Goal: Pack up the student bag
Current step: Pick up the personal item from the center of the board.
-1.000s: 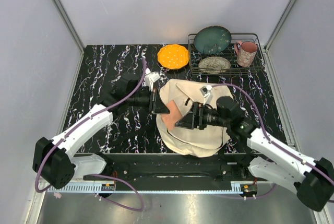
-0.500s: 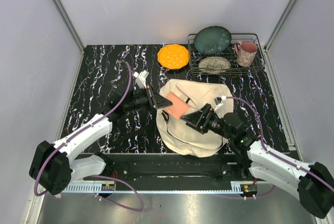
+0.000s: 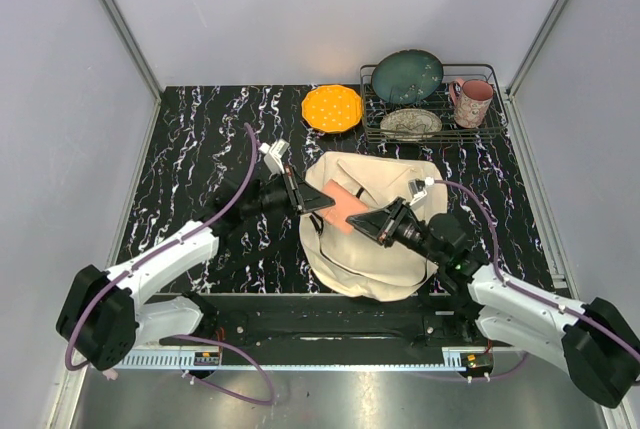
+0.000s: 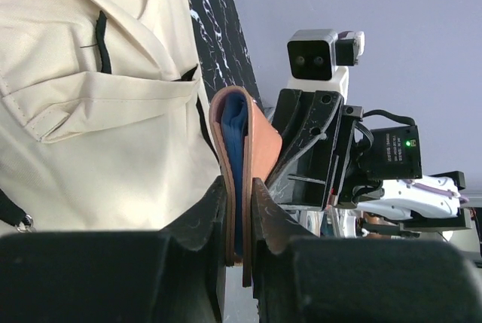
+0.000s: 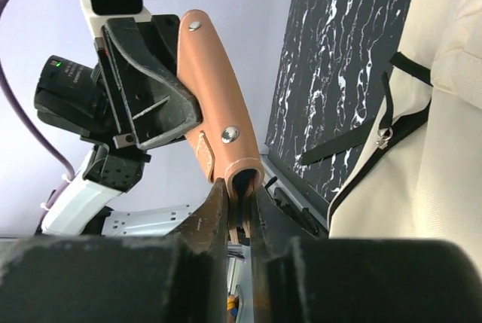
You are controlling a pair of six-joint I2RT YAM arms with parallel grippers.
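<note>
Pinching opposite ends of a flat tan leather case (image 3: 342, 211) with a blue inside, the left gripper (image 3: 321, 205) and the right gripper (image 3: 360, 222) were both clamped on it, holding it over the large cream-beige fabric backpack (image 3: 378, 254), which lay near the front of the black white-veined tabletop (image 3: 200, 139).

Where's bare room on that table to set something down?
Bare: the table's far-left corner, from the left edge to the orange plate, and the strip right of the student bag, in front of the dish rack. Crowded: the middle, with the bag and a brown case held above it.
</note>
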